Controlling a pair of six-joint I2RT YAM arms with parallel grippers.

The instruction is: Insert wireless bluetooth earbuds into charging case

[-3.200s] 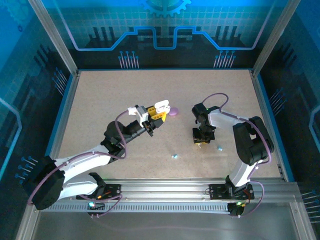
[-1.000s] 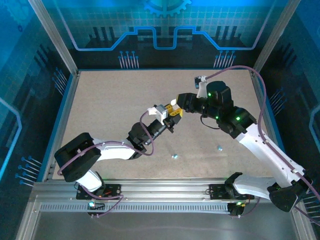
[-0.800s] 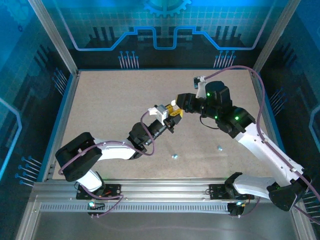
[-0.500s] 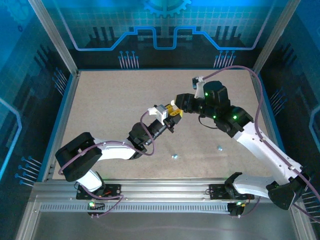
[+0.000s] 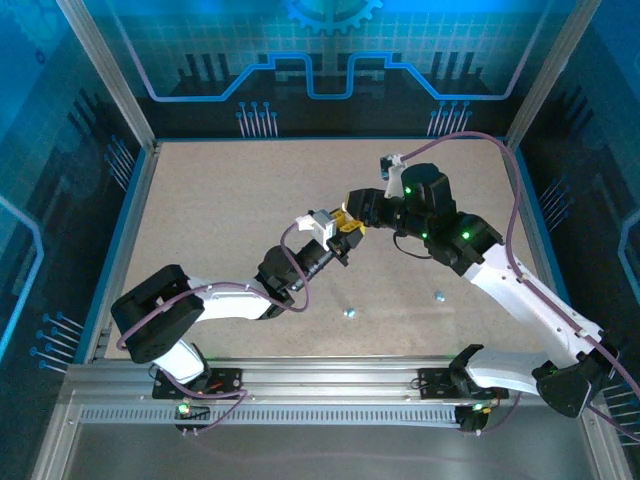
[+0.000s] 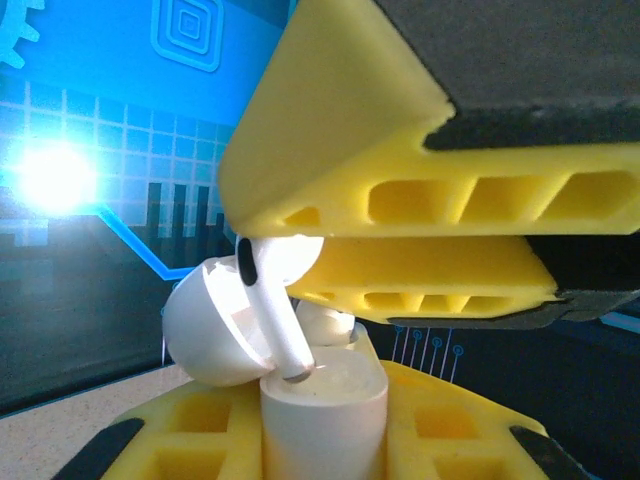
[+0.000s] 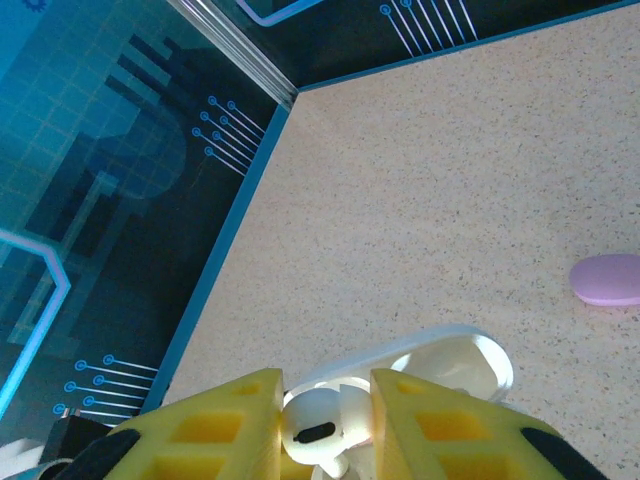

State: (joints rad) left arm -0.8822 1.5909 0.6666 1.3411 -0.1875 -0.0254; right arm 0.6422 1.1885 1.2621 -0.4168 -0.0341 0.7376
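The speckled beige table [image 5: 220, 200] is spanned by both arms, whose ends are brought together above its middle. The left gripper [image 6: 322, 440] is closed on a white glossy charging case [image 6: 322, 395], which is clamped upright between the yellow ribbed fingers [image 6: 190, 430]. Its rounded lid [image 6: 205, 330] is swung open and tipped back to one side. The right gripper [image 7: 325, 410] is closed from the side on a white stemmed earbud [image 6: 272, 310], whose bulbous head is pinched between the two yellow pads [image 7: 225, 420].

In the left wrist view the earbud's long axis is seen to run nearly upright, leaning slightly. The head is held at the top and the stem tip is pointed down at the open mouth of the case, at or just above the rim. Whether the tip touches cannot be told.

A purple pebble-shaped case [image 7: 607, 280] is seen lying flat on the table, apart from the grippers. Two tiny light blue buds [image 5: 349, 312] [image 5: 438, 295] are left lying on the table nearer the arm bases, well apart from each other.
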